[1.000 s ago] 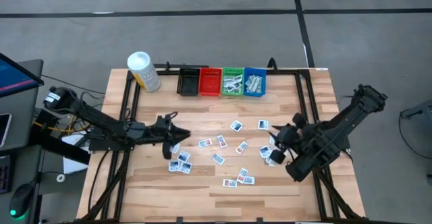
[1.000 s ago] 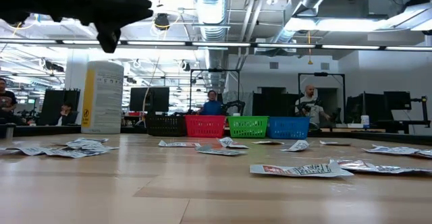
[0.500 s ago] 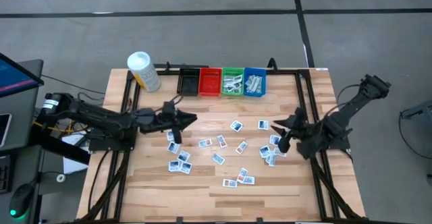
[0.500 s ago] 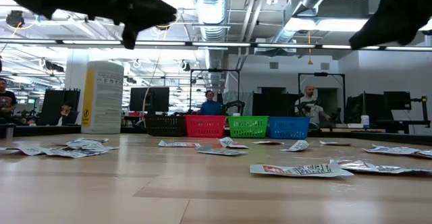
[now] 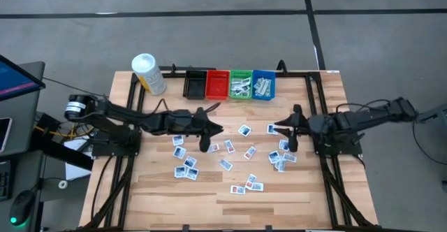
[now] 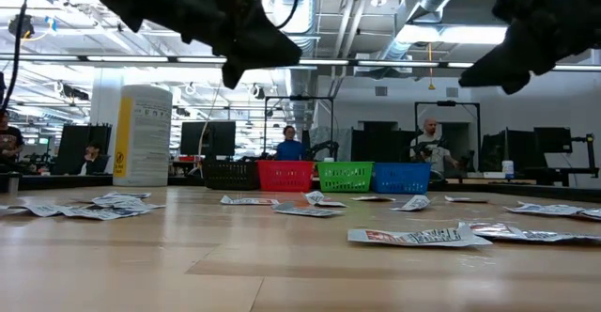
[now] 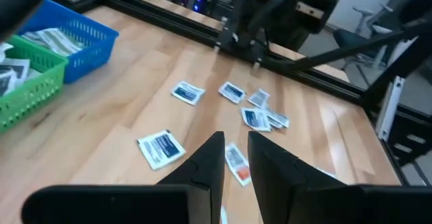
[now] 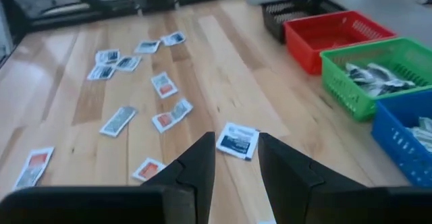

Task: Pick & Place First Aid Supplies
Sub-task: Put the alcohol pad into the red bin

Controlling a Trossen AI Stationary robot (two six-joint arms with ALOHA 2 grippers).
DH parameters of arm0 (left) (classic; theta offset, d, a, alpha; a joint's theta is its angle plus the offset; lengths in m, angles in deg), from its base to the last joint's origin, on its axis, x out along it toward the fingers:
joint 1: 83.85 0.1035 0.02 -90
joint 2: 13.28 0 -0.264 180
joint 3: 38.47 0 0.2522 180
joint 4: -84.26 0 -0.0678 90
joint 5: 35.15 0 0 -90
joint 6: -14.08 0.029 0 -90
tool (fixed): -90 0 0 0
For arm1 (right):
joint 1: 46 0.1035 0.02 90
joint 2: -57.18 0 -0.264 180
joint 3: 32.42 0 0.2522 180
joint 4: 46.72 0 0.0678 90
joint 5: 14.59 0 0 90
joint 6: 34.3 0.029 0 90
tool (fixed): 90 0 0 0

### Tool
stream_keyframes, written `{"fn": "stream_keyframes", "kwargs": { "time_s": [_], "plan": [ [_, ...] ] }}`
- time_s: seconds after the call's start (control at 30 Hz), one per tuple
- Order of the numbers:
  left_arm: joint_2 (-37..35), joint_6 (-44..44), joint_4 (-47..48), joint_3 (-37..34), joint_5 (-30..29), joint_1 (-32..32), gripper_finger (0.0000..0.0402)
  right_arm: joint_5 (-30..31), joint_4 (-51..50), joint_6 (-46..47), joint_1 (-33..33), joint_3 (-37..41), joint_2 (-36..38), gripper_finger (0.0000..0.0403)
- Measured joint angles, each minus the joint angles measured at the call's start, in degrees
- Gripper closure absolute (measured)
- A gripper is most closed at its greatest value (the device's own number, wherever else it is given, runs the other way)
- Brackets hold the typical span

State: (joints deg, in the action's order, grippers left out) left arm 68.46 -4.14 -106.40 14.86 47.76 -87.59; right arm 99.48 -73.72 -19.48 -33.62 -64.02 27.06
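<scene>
First aid packets lie scattered flat across the middle of the wooden worktop, from left of centre toward the right edge; more sit in the green bin and blue bin in the row of bins along the far edge. Left tool is raised above the worktop over the left part of the scatter, its fingers parted by a narrow gap with nothing between them, packets lying on the wood ahead. Right tool hangs clear of the worktop above the packets near the right edge, fingers likewise slightly apart, empty, one packet just beyond them.
</scene>
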Motion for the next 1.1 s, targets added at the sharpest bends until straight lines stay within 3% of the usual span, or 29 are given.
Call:
{"fn": "stream_keyframes", "kwargs": {
  "time_s": [0.13, 0.23, 0.4, 0.7, 0.93, 1.1],
  "plan": [
    [0.4, 0.0, 0.0, 0.7, 0.1, 0.7, 0.0335, -11.2, -0.2, -4.2, -7.3, 0.1, -0.8, 0.0295],
    [0.4, -1.1, 0.0, 0.7, -0.2, 0.8, 0.0335, -15.1, -0.9, -7.2, -11.0, 0.1, -2.9, 0.0295],
    [0.3, -1.1, 1.0, 0.7, -0.3, 0.6, 0.0335, -15.2, -0.9, -7.9, -15.2, 0.1, -8.0, 0.0295],
    [-10.2, 3.3, 23.3, 0.6, -1.6, 2.3, 0.0335, -15.1, 10.4, -11.6, -15.8, 0.1, -19.3, 0.0295],
    [-19.7, 12.1, 24.0, -0.6, -5.7, 4.9, 0.0335, -13.4, 25.7, -21.5, -15.9, 0.1, -29.2, 0.0295],
    [-23.2, 15.3, 23.9, -2.5, -5.8, 7.2, 0.0335, -13.6, 28.7, -23.8, -15.9, -0.7, -35.9, 0.0295]
  ]
}}
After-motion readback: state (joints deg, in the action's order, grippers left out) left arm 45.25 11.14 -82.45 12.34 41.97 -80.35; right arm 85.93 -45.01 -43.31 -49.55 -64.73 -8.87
